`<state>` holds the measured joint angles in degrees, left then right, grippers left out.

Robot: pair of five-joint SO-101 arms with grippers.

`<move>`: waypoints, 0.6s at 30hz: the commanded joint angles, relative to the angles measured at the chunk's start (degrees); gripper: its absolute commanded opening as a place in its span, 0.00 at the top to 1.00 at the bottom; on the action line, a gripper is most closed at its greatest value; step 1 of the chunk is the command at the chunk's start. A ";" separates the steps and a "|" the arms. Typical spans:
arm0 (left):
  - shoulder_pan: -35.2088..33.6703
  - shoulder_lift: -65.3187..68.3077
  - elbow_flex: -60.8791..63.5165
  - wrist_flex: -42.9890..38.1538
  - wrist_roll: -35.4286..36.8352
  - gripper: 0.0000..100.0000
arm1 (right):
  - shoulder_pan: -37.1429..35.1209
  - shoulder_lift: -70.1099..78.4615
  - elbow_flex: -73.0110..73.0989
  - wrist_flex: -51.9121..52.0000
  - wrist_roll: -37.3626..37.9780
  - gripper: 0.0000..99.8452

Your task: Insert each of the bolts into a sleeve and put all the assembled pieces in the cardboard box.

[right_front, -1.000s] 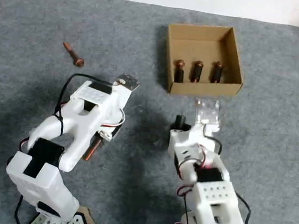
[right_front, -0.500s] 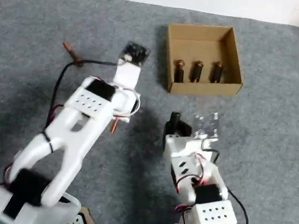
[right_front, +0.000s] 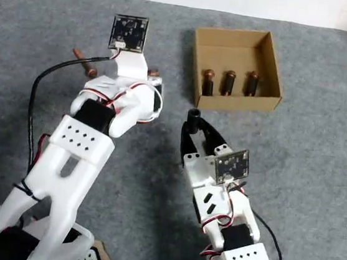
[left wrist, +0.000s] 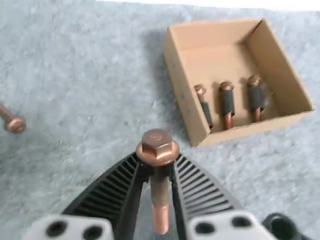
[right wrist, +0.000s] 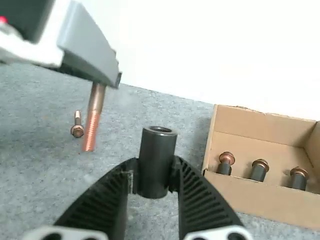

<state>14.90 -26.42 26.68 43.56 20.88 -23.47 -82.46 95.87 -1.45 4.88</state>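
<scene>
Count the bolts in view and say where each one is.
5. Three sleeved bolts sit in the cardboard box; one bolt is clamped in the jaws of the left gripper; one loose bolt lies on the carpet. More could hide under the arms.

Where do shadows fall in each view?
High view: a soft shadow lies on the carpet left of the cardboard box. Left wrist view: the same soft shadow lies beside the box. Right wrist view: the bore of the sleeve is dark against the grey carpet.
</scene>
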 commanded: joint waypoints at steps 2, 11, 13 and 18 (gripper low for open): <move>2.07 -3.12 -3.03 -5.01 0.35 0.98 | -0.48 -1.36 6.64 -1.71 0.79 0.99; 2.42 -3.21 -3.30 -10.73 3.96 0.98 | -0.48 -1.27 6.64 -1.45 0.88 0.99; 2.42 -4.00 -3.74 -10.46 9.58 0.98 | -0.48 -1.27 6.64 -1.36 0.88 0.99; 3.65 -9.54 -3.82 -10.37 12.13 0.99 | -0.48 -1.27 6.73 -1.36 0.79 0.99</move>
<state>16.57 -30.46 26.59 34.59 31.87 -23.47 -82.46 95.96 -1.54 4.88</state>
